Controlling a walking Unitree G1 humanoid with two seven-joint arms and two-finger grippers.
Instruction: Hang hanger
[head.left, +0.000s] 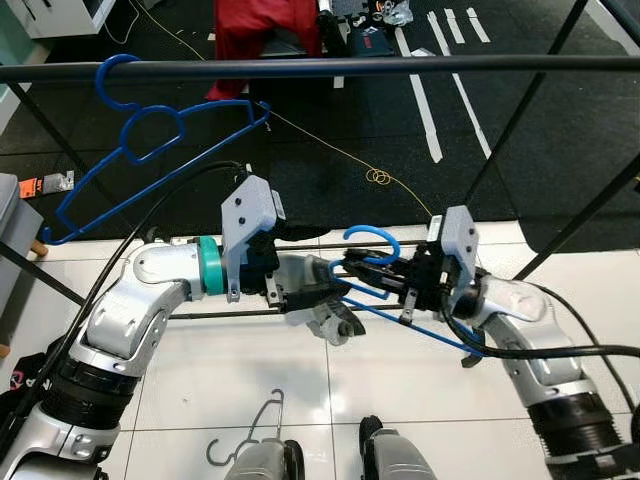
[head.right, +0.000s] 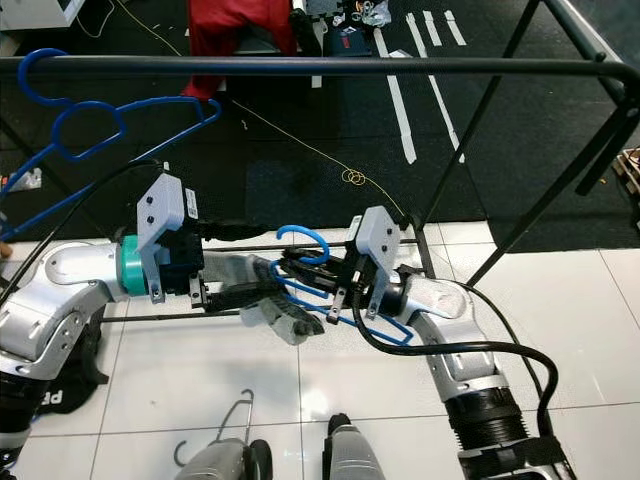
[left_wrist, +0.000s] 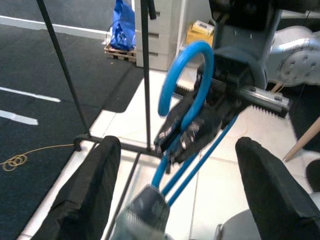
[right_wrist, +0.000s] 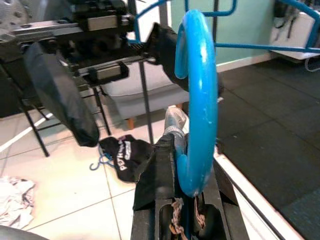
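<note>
**Blue hanger held low between both arms, below the rail**

At about ten o'clock a second blue hanger (head.left: 140, 140) already hangs from the black rail (head.left: 330, 67), its body sloping down toward eight o'clock. The left arm reaches in from eight o'clock, elbow bent, its left end effector (head.left: 318, 298) spread wide with a grey glove between the fingers, facing the held hanger (head.left: 372, 262). That hanger sits near centre; its hook curls upward toward twelve, its long axis running down toward four o'clock. The right end effector (head.left: 385, 282), arm bent in from five o'clock, is clamped on the neck, apparently just under the hook.
</note>
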